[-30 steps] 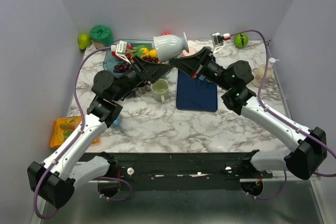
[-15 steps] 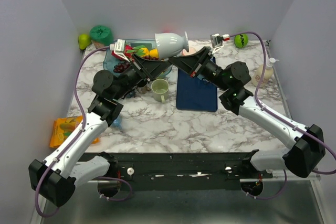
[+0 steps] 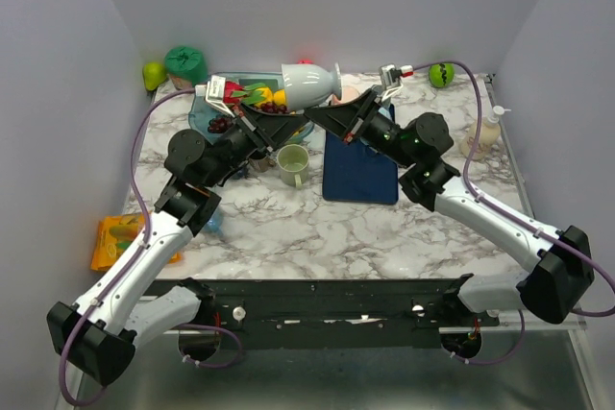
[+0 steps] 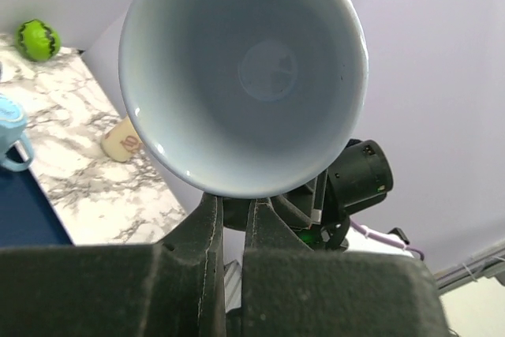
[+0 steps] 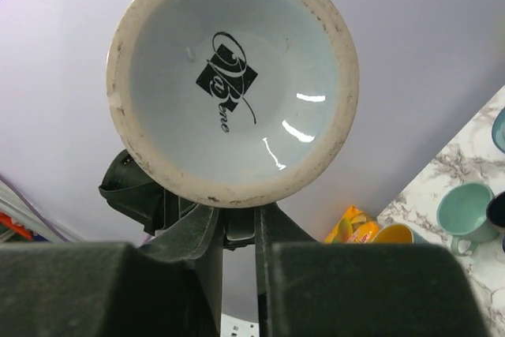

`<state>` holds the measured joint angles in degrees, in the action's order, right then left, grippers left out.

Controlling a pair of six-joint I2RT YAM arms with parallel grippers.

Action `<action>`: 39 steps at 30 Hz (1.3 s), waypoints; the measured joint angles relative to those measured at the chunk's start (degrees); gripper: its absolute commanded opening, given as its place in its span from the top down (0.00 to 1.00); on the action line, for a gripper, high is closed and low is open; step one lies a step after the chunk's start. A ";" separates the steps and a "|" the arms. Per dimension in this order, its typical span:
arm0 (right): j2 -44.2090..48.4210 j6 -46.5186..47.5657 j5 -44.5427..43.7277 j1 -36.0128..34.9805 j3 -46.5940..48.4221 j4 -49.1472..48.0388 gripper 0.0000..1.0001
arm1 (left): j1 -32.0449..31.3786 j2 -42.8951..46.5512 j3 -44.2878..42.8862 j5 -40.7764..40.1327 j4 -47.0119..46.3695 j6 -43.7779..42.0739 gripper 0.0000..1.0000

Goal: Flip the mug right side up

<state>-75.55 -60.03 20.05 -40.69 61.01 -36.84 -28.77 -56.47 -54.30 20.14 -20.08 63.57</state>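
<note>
mug (image 3: 309,83) prob. glazed ceramic: stiff, slick, breakable; sideways, upper ctr | left fingers (image 4: 201,226) pinched mouth rim | right fingers (image 5: 193,234) pinched foot ring | grip rims firmly

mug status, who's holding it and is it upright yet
Left gripper shut on mug rim; right gripper shut on its base. Held aloft on its side, mouth toward the left, not upright. Green cup and blue mat below.

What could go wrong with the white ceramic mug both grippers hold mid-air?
1. The white ceramic mug lies sideways in the air, left gripper pinching only its mouth rim, right gripper its foot rim; a slip could drop it near the small green mug.
2. Mismatched arm motion might wrench it loose.
</note>
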 measured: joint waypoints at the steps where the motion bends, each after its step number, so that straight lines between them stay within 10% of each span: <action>1: 0.00 -0.17 -0.09 -0.17 0.00 0.55 0.63 | 0.00 0.61 -0.07 -0.72 1.70 -0.85 1.00; 5: 0.02 -0.04 -0.55 -1.40 -0.57 4.09 0.46 | -0.15 2.12 -0.94 -4.31 7.80 -4.33 1.00; 22: 3.61 2.84 -17.20 -2.16 -2.19 37.75 0.37 | -0.07 2.84 -11.93 -23.28 47.89 -18.49 1.00; 29: 3.43 9.03 -28.76 -0.87 1.86 55.15 0.00 | -1.31 3.17 -10.54 -30.38 65.66 -23.34 1.00; 39: -1.09 17.25 -35.87 1.84 8.00 67.19 0.00 | -6.27 2.25 1.18 -39.12 73.85 -22.77 1.00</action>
<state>-76.64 -42.78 -15.81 -38.85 69.01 30.35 -35.05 -54.22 -53.12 -18.98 53.78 40.80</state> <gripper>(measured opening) 0.997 0.087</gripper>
